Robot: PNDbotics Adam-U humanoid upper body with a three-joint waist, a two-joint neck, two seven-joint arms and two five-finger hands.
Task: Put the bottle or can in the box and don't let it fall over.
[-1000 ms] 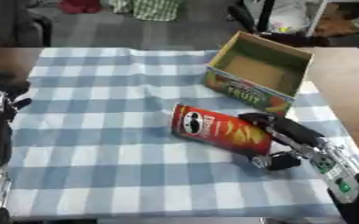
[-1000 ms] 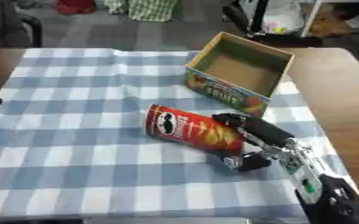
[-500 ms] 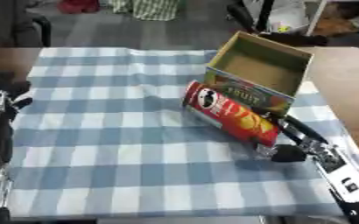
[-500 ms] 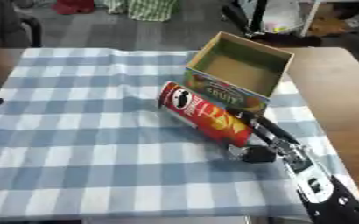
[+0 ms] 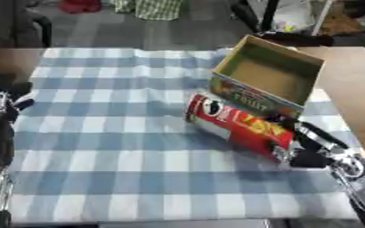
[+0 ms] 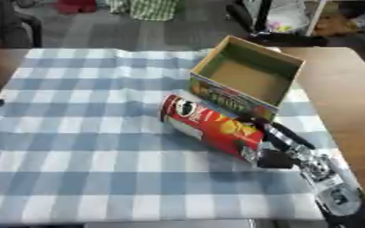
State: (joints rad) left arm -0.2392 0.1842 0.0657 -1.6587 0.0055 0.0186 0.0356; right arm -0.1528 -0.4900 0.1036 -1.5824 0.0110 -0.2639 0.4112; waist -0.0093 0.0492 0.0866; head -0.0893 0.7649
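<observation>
At the lower right of the frame the right hand (image 6: pixel 283 149) is closed around the base end of the red chip can (image 6: pixel 210 125), fingers over the top of it and the thumb beneath. The can is held tilted, nearly lying, its lid end pointing to the upper left across the blue checked cloth (image 5: pixel 123 147), its base end lower right in the grip. Whether the lid end touches the cloth cannot be told. The step in hand looks like the carry toward the box: the can is gripped and just beside it, not yet inside. The next move would call for raising the can above the near wall, turning it upright, and setting it down on its lid end. At the left edge the left hand (image 5: pixel 0 104) rests idle, its fingers relaxed. Farther off, upper right of centre, the cardboard box (image 6: pixel 216 91) stands open, and nothing shows inside it.
</observation>
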